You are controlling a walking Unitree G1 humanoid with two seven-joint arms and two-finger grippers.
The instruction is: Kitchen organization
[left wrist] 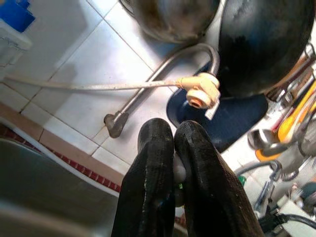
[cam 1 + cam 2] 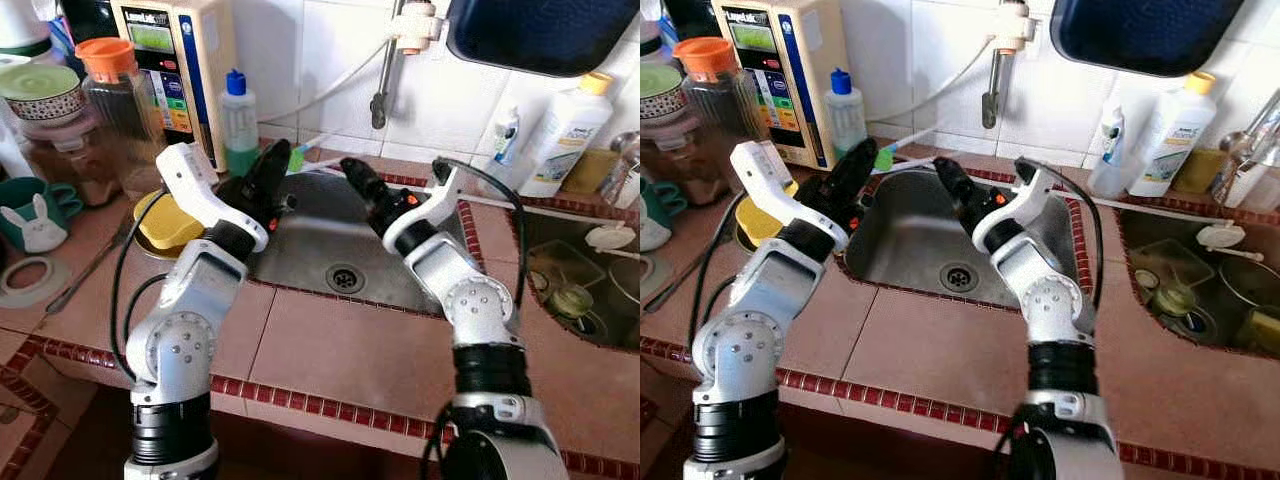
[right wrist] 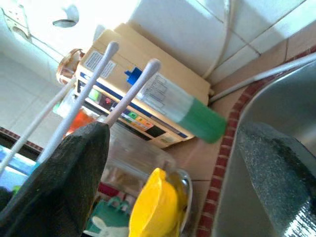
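Note:
My left gripper (image 2: 275, 160) hovers over the back left corner of the steel sink (image 2: 310, 240). It is shut on a small white and green item (image 1: 178, 170) that shows between the fingertips; I cannot tell what it is. A white stick with a green end (image 2: 890, 152) reaches from those fingertips toward the wall. My right gripper (image 2: 352, 170) hangs over the back of the sink, pointing at the left one, a short gap apart. It is open with nothing between the fingers (image 3: 64, 187). Two thin white sticks (image 3: 133, 86) show past one of those fingers.
A yellow sponge (image 2: 165, 225) lies in a dish left of the sink. Behind it stand a water machine (image 2: 170, 60), a blue-capped bottle (image 2: 238, 120) and jars. A tap (image 2: 380, 100) hangs above the sink. A second sink (image 2: 570, 290) holds dishes at the right.

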